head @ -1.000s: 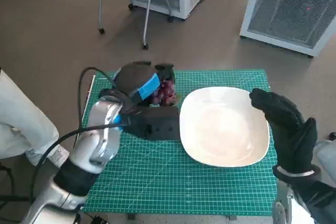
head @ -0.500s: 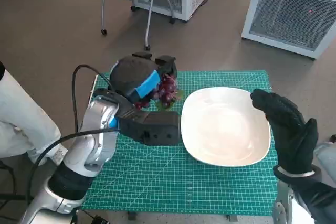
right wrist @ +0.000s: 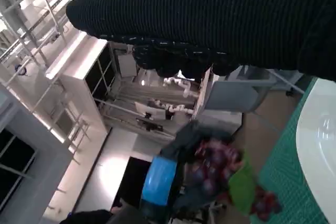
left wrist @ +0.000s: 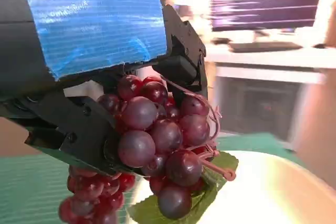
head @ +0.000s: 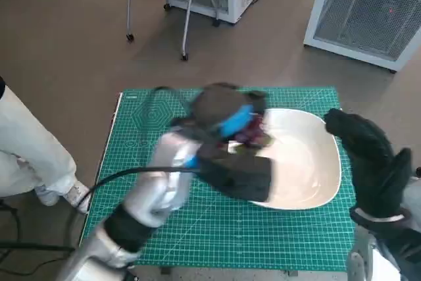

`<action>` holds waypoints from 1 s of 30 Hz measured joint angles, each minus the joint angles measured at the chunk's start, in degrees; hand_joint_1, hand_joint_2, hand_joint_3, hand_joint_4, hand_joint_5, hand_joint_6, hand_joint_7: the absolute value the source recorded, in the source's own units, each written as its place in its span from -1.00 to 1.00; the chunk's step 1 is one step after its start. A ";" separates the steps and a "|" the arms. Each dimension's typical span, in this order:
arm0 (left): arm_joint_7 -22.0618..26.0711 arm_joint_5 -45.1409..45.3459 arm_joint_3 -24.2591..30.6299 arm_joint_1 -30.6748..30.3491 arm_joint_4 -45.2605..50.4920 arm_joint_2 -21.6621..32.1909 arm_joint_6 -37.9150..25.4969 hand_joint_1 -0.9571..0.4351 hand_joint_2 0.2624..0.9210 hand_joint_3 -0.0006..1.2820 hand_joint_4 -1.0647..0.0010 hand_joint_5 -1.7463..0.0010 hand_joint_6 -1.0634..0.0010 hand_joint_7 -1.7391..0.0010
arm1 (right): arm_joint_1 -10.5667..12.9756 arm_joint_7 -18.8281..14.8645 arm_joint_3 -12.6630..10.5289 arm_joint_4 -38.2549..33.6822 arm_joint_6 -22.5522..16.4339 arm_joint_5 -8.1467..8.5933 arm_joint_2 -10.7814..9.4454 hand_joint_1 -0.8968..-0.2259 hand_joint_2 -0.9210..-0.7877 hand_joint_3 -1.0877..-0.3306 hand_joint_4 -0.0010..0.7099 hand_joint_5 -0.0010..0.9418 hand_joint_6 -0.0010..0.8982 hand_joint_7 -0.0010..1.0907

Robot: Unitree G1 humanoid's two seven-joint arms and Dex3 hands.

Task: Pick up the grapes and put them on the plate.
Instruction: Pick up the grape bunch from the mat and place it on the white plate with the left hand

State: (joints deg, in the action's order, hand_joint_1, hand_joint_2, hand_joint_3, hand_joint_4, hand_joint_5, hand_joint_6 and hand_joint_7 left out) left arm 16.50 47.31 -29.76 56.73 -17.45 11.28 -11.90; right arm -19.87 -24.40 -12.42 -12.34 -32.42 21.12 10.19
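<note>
grapes carried over the plate rim, release pending

left hand (head: 227, 120) gripping a bunch of red grapes (head: 253, 133), fingers (left wrist: 181, 64) clamped around the top of the cluster; bunch hanging free with a green leaf (left wrist: 173, 205) below it, lifted off the green cutting mat (head: 164, 228). held above the far-left part of the white plate (head: 316, 176), not touching it as far as can be judged. blurred in the head view, so exact height uncertain.

best continued by bringing the bunch further over the plate's middle, lowering until the lowest grapes rest on the surface, then opening the fingers; a release at the rim risks the cluster rolling back onto the mat.

left forearm stretched diagonally across the mat, taped back of the hand upward. right hand (head: 368, 156) raised beside the plate's far-right edge, fingers apart, holding nothing.
</note>
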 measured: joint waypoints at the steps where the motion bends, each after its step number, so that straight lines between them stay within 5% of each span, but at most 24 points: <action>1: -0.09 -0.02 -0.16 0.86 -1.01 -0.64 0.29 0.38 1.00 -0.74 -0.06 -0.58 -0.01 -0.36 | -0.01 -0.07 -0.27 0.01 0.00 0.25 0.14 0.20 -1.00 0.48 0.50 -0.98 -0.56 0.03; 13: -0.79 -1.05 -1.32 7.42 -12.15 -6.81 2.37 0.38 1.00 -0.66 0.08 -0.58 0.08 -0.53 | 0.43 0.13 -2.44 0.45 -0.62 1.20 0.86 0.26 -1.00 0.44 0.50 -0.99 -0.53 -0.02; 30: -2.74 -2.98 -1.46 9.03 -19.60 -9.66 5.34 0.38 1.00 -0.60 0.18 -0.63 0.16 -0.59 | 1.17 2.09 -2.79 1.72 -1.47 0.87 -0.01 0.27 -1.00 0.42 0.50 -0.99 -0.53 -0.02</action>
State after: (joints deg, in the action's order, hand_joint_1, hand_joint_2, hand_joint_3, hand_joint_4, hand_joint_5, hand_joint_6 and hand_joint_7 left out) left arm 13.76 44.33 -31.22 65.76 -37.06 1.62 -6.56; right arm -18.70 -22.31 -15.21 -10.62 -33.89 22.00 10.18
